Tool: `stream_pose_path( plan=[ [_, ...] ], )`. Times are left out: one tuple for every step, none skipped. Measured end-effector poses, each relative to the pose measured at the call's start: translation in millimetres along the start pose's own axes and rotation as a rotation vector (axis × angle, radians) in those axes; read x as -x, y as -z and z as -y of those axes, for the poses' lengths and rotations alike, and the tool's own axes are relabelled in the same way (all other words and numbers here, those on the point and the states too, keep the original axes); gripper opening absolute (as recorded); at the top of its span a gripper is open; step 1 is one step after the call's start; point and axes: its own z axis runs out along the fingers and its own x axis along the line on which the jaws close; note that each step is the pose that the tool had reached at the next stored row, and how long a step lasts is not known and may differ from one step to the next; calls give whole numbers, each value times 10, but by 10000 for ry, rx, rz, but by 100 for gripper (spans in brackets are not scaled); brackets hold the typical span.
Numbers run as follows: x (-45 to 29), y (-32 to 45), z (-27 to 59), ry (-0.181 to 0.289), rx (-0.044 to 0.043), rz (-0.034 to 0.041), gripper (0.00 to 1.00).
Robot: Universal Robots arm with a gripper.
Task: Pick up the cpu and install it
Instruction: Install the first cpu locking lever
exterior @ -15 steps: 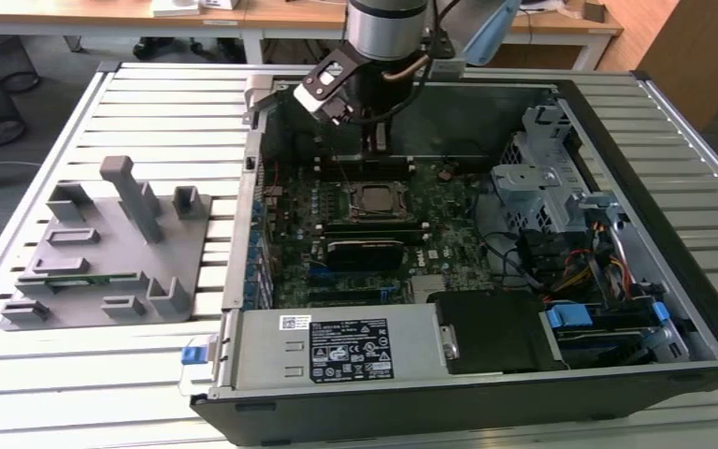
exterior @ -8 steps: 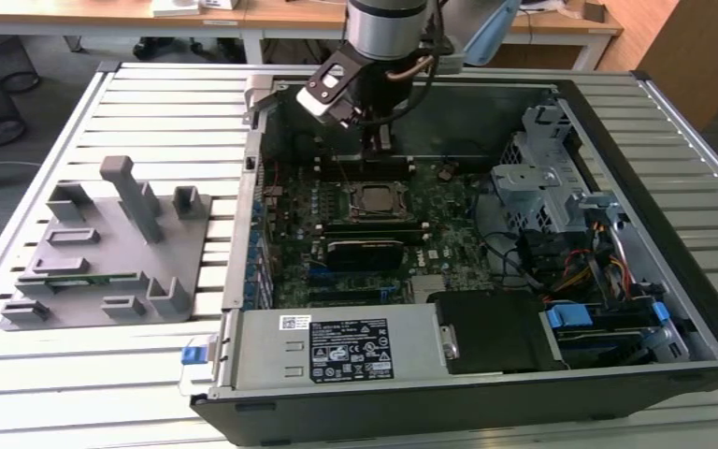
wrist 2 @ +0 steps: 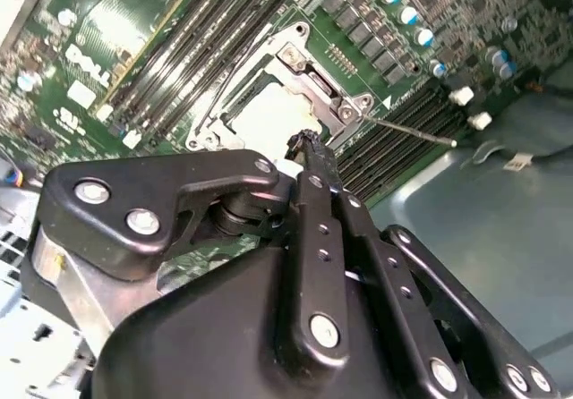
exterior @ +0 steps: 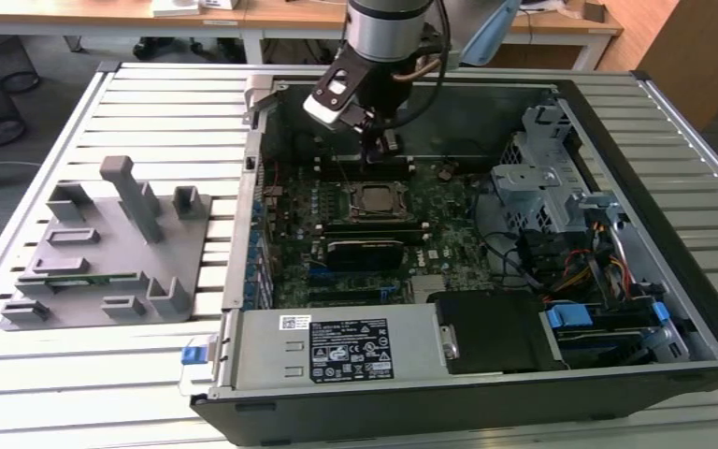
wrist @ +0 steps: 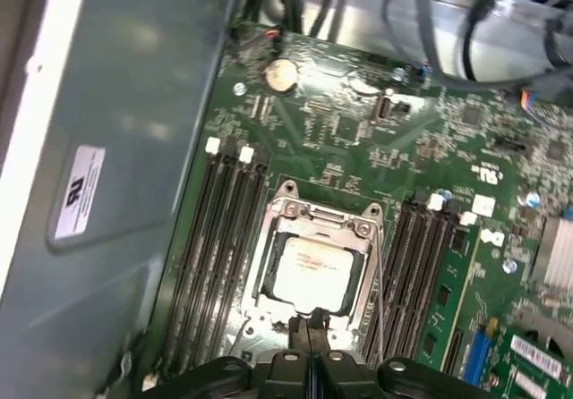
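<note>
Inside the socket (wrist: 309, 269), flanked by memory slots (wrist: 219, 247), sits the cpu (wrist: 312, 269); jaws clenched empty above.

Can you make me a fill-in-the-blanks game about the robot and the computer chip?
1. The cpu sits inside the ____ on the green motherboard.
2. The gripper has its fingers ____ together.
3. The gripper holds ____.
4. The grey holder tray lies ____ the computer case.

Missing words: socket; shut; nothing; outside
</note>
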Motion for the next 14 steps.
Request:
stream_pose_path(
  plan=[
    [0,-2,0,179,-1,2,11],
    [0,-4,0,361,-3,5,11],
    [0,-6,0,556,-5,7,11],
    [0,-8,0,736,-7,9,11],
    [0,-10,0,916,-9,11,11],
    [0,-12,0,1221,-11,11,11],
    [0,-13,0,1395,-13,12,11],
    [0,-14,0,1575,-14,12,11],
    [0,-15,0,1770,-15,12,11],
    [0,-15,0,1951,-16,12,11],
    [0,-16,0,2130,-17,13,11],
    [0,-17,0,2310,-18,12,11],
    [0,-18,0,2490,-20,13,11],
    [0,-19,0,2669,-22,14,11]
  ],
)
